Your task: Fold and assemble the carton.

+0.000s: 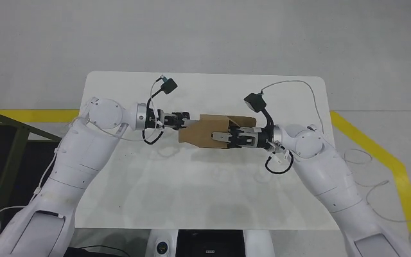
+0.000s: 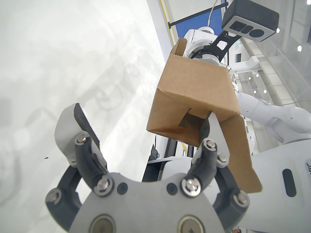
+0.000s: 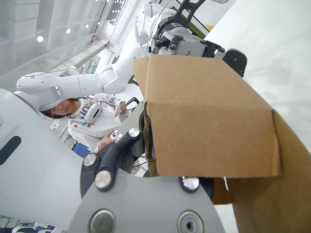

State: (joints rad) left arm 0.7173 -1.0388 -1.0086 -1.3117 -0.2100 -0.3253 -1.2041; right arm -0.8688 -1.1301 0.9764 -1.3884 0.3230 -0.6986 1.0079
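Top view showed the brown carton [image 1: 204, 128] held at the centre of the frame over the white worktop [image 1: 212, 90]. It was well away from every edge, with bare surface open on all sides. The right hand [image 1: 223, 137] gripped the carton's right end, one finger lying over its top face. In the right wrist view the box covered the other finger, so the depth of the hold was hard to make out. The left hand [image 1: 183, 120] stood open at the carton's left end. In the left wrist view its fingers [image 2: 83, 122] were spread wide, one tip just at the mouth of the box beside a loose flap [image 2: 243, 156], the other clear of it. The carton was squared into a tube. The end near the left hand was partly folded in, with a dark gap showing.
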